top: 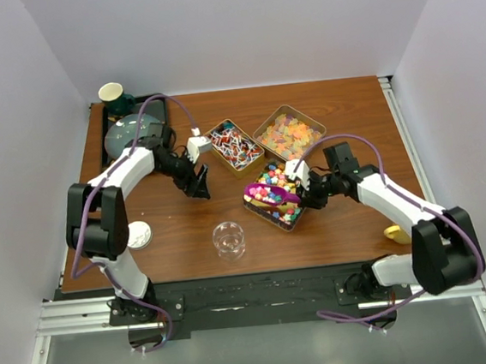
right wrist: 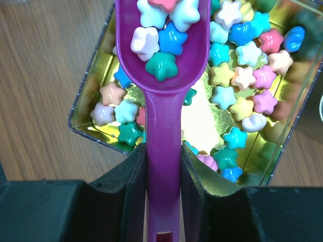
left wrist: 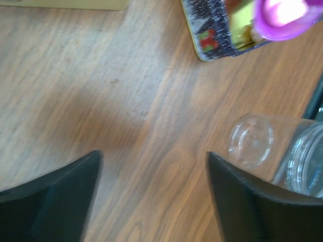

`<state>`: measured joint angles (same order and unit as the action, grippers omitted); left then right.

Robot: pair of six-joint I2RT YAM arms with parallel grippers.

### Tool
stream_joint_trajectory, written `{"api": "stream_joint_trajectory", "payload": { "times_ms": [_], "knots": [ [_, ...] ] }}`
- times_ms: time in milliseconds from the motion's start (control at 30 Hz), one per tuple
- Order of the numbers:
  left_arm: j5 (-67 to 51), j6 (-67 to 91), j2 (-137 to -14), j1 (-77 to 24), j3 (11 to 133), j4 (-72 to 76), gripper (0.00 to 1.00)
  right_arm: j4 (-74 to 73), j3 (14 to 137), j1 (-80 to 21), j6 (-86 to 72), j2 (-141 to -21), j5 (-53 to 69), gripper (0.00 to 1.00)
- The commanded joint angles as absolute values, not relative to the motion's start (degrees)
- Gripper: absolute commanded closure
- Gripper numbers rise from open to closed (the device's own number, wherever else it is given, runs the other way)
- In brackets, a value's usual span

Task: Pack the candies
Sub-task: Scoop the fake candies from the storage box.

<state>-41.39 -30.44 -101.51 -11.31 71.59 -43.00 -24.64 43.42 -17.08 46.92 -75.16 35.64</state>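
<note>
Multicolour star candies [right wrist: 242, 75] fill a gold tin [right wrist: 83, 123], also seen in the top view [top: 276, 213]. My right gripper [right wrist: 162, 164] is shut on the handle of a purple scoop [right wrist: 162, 121], whose bowl holds several star candies [right wrist: 160, 38] above the tin. In the top view the scoop [top: 270, 192] lies across this tin, with my right gripper [top: 302, 195] at its right. Red-white-blue wrapped candies [top: 233, 144] and orange-yellow gummies [top: 288, 134] fill two tins behind. My left gripper [top: 202, 186] is open and empty over bare wood [left wrist: 154, 156].
A clear plastic cup [top: 229, 238] stands at the front middle, also in the left wrist view [left wrist: 252, 138]. A white lid [top: 139, 235] lies front left. A green cup [top: 112, 94] and a grey-green round dish or lid sit back left. A yellow object [top: 394, 234] lies front right.
</note>
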Motion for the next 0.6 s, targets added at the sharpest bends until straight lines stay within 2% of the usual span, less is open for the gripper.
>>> {"api": "stream_joint_trajectory", "payload": {
  "times_ms": [0, 233, 367, 567],
  "knots": [
    [-35.26, -25.06, -98.7, -10.81, 72.95, -39.39, 0.0, -16.62, 40.7, -16.79, 40.17, -67.86, 38.5, 1.0],
    [-20.4, -17.94, -91.07, -10.11, 68.03, -33.14, 0.0, -26.61, 48.24, -16.96, 40.69, -62.05, 35.86, 1.0],
    [-22.05, -13.19, -83.51, -4.24, 65.66, -32.17, 0.0, -42.25, 60.87, -17.75, 42.01, -66.0, 36.38, 1.0],
    [-22.76, -12.48, -72.61, -1.68, 63.9, -32.87, 0.0, -52.99, 65.12, -19.77, 51.67, -64.07, 35.6, 1.0]
  ]
}}
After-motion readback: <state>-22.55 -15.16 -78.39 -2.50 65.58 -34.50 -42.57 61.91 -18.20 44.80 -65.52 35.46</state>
